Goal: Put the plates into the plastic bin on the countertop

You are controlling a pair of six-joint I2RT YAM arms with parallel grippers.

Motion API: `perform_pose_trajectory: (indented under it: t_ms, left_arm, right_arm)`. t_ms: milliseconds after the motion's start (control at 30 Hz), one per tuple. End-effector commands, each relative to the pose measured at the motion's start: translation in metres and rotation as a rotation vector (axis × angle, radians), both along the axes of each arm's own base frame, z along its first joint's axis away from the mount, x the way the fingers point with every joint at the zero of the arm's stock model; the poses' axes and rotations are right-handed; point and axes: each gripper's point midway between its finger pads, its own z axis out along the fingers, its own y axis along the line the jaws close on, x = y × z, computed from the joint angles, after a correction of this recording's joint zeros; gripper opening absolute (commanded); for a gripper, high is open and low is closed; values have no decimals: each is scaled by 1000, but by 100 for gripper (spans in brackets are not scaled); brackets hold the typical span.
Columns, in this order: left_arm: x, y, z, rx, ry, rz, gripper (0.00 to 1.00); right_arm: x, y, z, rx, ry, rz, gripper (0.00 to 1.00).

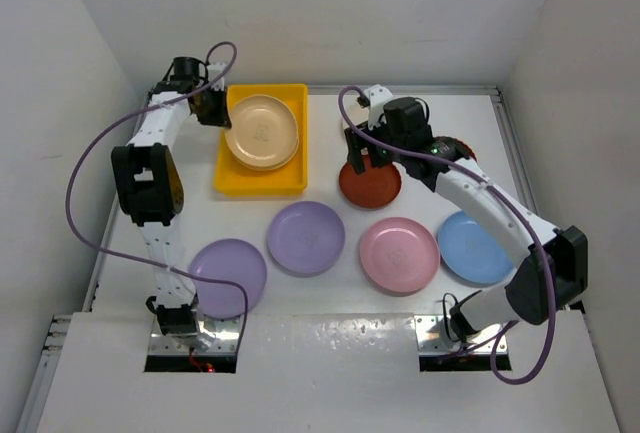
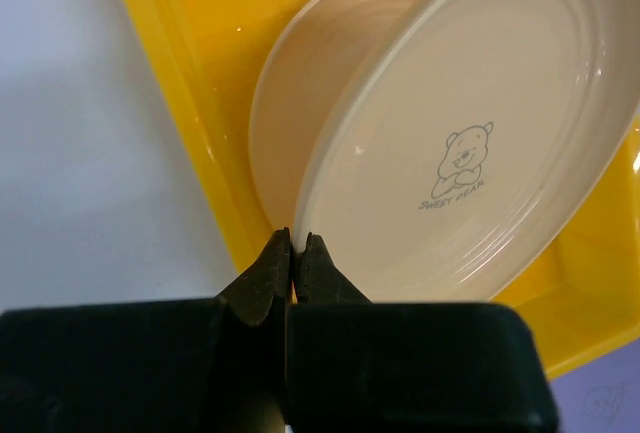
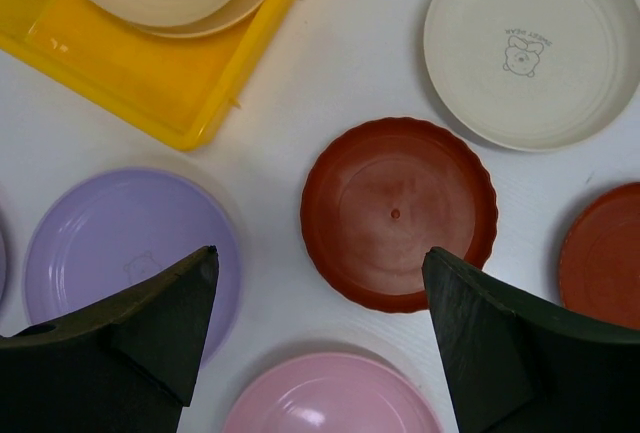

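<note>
The yellow plastic bin (image 1: 232, 175) holds a tan plate (image 2: 300, 103). My left gripper (image 2: 297, 245) is shut on the rim of a cream plate (image 2: 470, 143) with a bear print and holds it tilted over the tan one, at the bin's left side (image 1: 214, 111). My right gripper (image 3: 318, 253) is open and empty above a brown-red plate (image 3: 398, 213), which also shows in the top view (image 1: 372, 186). On the countertop (image 1: 330, 133) lie two lavender plates (image 1: 306, 237) (image 1: 228, 275), a pink plate (image 1: 399, 254) and a blue plate (image 1: 474, 247).
In the right wrist view a second cream plate (image 3: 530, 48) and a second brown-red plate (image 3: 605, 253) lie to the right; the right arm mostly hides them in the top view. White walls close in the table on the left, back and right.
</note>
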Motion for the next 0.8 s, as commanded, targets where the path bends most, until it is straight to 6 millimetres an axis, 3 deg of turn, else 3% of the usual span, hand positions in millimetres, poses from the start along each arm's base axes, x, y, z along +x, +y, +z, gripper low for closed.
perform_pose_trajectory:
  t_ms: [0,67,233,300,333,433,567,733,767]
  left_arm:
    - [28,0,24,22,-106,16,0]
    - [28,-10,19,21,-97,-2,0]
    - [18,-5,-14,67,-21,17,1]
    - [15,-10,-18,73,-15,0,10]
    - [13,-10,-21,73,-6,0,23]
    - [13,-15,-26,80,-1,-19,41]
    - [13,-14,-26,86,-3,-26,49]
    - [20,-13,-14,98,-41,-38,53]
    - [23,-12,-1,106,-64,-31,53]
  right_arm:
    - [3,0,19,46,-56,-34,82]
    - [1,-1,20,46,-54,-40,82]
    - [-2,-5,22,39,-62,-50,82]
    - [-2,-6,21,40,-61,-55,82]
    - [-3,-6,19,41,-59,-54,82]
    - [-1,-5,19,53,-63,-63,82]
    - [8,-11,21,69,-70,-137,83]
    - [43,-48,18,206,-54,-419,86]
    - [56,-73,18,224,-63,-506,86]
